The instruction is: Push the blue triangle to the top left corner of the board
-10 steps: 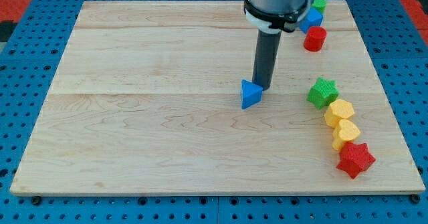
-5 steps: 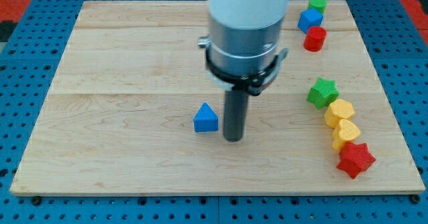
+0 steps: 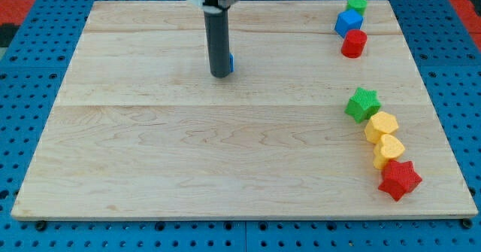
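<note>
The blue triangle [image 3: 231, 62] is almost wholly hidden behind my dark rod; only a thin blue sliver shows at the rod's right edge, in the upper middle of the wooden board [image 3: 150, 162]. My tip [image 3: 220, 74] rests on the board right in front of the triangle, touching it or nearly so. The board's top left corner [image 3: 96, 5] lies well to the view's left and a little higher than the triangle.
At the top right stand a green block [image 3: 358, 4], a blue cube [image 3: 348, 22] and a red cylinder [image 3: 353, 44]. Down the right side lie a green star [image 3: 363, 104], a yellow block [image 3: 382, 126], a yellow heart [image 3: 389, 150] and a red star [image 3: 399, 179].
The blue triangle has moved from the board's middle up toward the view's top. My rod swung from its right side to just in front of it, now covering most of it.
</note>
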